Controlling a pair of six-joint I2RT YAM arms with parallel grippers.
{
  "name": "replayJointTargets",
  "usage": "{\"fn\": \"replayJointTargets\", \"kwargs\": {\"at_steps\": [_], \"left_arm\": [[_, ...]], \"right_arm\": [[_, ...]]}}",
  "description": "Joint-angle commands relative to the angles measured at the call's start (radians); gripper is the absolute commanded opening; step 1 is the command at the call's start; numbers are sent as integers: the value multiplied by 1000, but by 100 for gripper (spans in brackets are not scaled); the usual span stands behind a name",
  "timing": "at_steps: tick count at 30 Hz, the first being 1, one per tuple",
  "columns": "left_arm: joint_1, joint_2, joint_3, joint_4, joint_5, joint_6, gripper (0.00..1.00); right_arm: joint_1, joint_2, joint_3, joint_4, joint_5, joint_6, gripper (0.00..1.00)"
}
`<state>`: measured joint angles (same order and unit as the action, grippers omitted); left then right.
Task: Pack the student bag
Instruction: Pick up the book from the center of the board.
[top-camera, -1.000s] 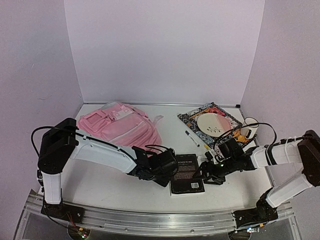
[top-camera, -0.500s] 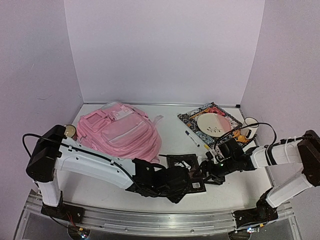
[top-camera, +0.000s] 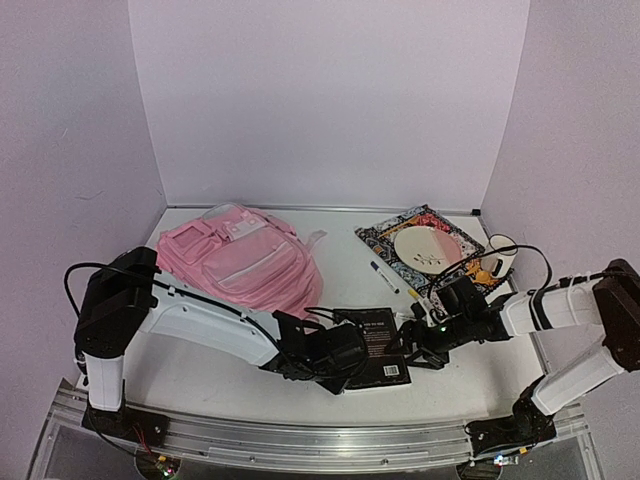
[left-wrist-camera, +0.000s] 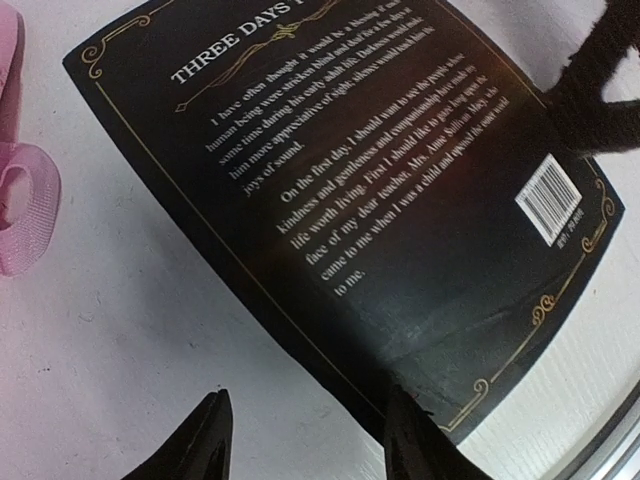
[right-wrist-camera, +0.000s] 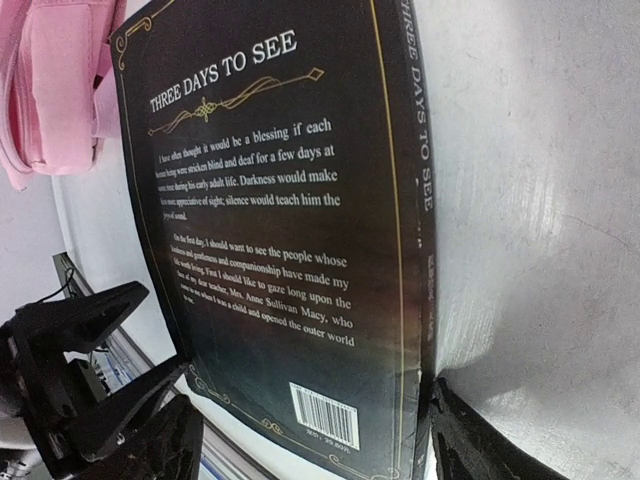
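Bag position: the student bag lies flat on the table, far left of centre, well behind both pincers.
Bag axis: its long axis slants from the far left corner towards the near right. The pocketed face is up, and the near right end points at the black book.
Bag ends: a pale strap sticks out on the right side. You cannot tell which end is the top.
Left pincer: the left pincer is partly open and holds nothing. One fingertip is over bare table, the other over the book's long edge near a corner.
Right pincer: the right pincer is spread wide and grips nothing. Its fingers stand either side of the book's barcode end. One sits just at the spine's corner, and you cannot tell whether it presses.
Book: it lies flat between the two pincers, back cover up, apart from the bag.
Top view only: you see the whole bag, a pen and a patterned book carrying a white disc, far right.
Left wrist only: you see a pink strap loop beside the book, and the other pincer as a dark blur at the top right.
Right wrist only: you can read the spine title and see a fold of pink fabric at the top left, with the left pincer low on the left.
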<state>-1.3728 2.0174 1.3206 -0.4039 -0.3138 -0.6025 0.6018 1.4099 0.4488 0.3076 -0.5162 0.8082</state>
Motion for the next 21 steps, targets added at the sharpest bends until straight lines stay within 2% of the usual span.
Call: {"fn": "replayJointTargets", "kwargs": {"at_steps": [1,4,9,14,21], "left_arm": [[25,10,-35,86,71,-51,43],[45,37,-80,144,133,-73,27],[63,57,-159,258,235,-125,11],[73,60,-211,344,295,-165,5],[82,61,-233,397,311,-188,4]], "right_arm": [[2,35,-16,-13,6,-6,78],[1,36,-25,20,-10,8,78],[1,48,-61,172,-83,62,78],[1,50,-92,398,-192,142,75],[3,-26,-71,477,-246,164,66]]}}
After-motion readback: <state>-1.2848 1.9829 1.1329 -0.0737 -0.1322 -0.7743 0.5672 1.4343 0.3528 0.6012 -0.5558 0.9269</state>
